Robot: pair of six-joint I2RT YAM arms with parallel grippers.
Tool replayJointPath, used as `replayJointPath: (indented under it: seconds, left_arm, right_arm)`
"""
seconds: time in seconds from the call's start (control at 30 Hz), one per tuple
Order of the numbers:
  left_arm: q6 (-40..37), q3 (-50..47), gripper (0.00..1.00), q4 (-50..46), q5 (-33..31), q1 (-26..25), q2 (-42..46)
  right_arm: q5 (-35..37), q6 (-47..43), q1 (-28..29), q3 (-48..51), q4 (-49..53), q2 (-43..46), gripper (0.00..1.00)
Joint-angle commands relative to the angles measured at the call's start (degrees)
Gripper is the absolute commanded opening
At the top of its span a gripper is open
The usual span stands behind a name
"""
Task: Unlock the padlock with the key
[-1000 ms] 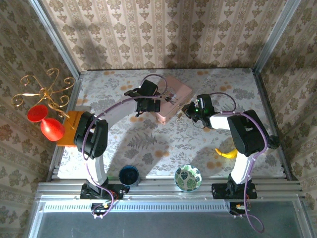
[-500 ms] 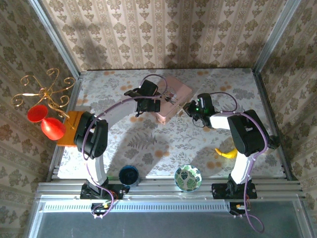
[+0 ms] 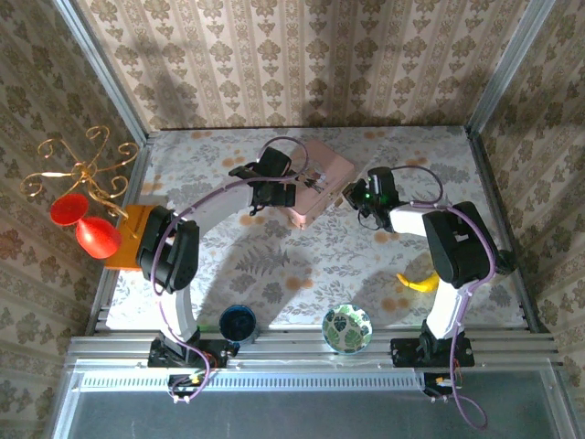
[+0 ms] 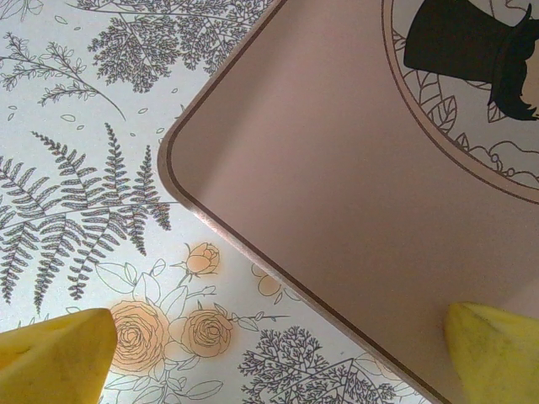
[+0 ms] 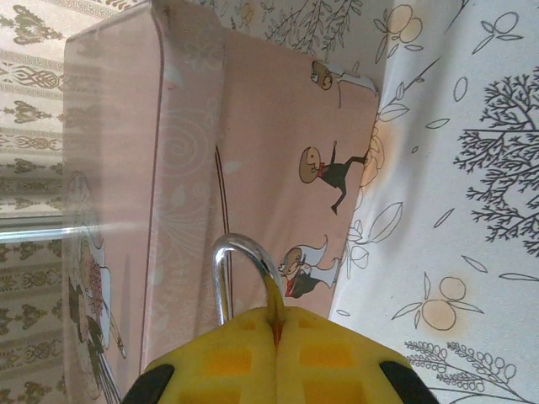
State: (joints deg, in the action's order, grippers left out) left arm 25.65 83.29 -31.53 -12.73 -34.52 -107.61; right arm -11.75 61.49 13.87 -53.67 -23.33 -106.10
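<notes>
- At the table's left edge, a gold wire stand with curled arms (image 3: 78, 169) rises beside a red vase-shaped piece (image 3: 87, 227) and an orange block (image 3: 130, 233).
- A dark blue round cup (image 3: 239, 322) sits near the front edge.
- The left gripper (image 4: 274, 358) hangs over a rounded corner of the box with its yellow fingertips (image 4: 50, 358) spread wide, grasping nothing. One tip is over the tabletop, the other over the lid.
- The pink rectangular box with a cartoon-printed lid (image 3: 334, 169) lies toward the back of the floral-printed tabletop (image 3: 274, 265), between the two grippers.
- A green leaf-patterned bowl (image 3: 347, 329) sits near the front edge.
- The small padlock with a thin silver shackle (image 5: 221, 269) is held just beside the box's right side wall. Its body is hidden behind the pads, and contact with the box cannot be told.
- The right gripper (image 5: 276, 337) has its yellow pads pressed together, clenched on the padlock, with the shackle loop sticking out.
- A curved yellow piece (image 3: 416, 283) lies by the right arm.
</notes>
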Motion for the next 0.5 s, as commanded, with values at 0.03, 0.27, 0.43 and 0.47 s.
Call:
replayJointPath:
  seconds: [0.03,0.27,0.43,0.47]
  left_arm:
    - [-1.3,-0.7,1.00,-7.0,-2.4,1.3,-0.5]
    - [-1.3,-0.8,1.00,-7.0,-2.6,1.3,-0.1]
    - [-1.3,-0.8,1.00,-6.9,-2.6,1.3,0.2]
    - [-1.2,-0.9,1.00,-6.9,-2.7,1.3,0.2]
  right_arm:
    - [0.8,-1.4,-0.9,-0.9,0.4,1.3,0.00]
    - [-5.0,-6.8,-3.1,-0.6,2.7,2.7,0.00]
    - [-9.3,-10.9,-5.7,0.7,5.3,4.2,0.00]
    - [-10.2,-11.7,-6.2,1.2,5.6,4.8,0.00]
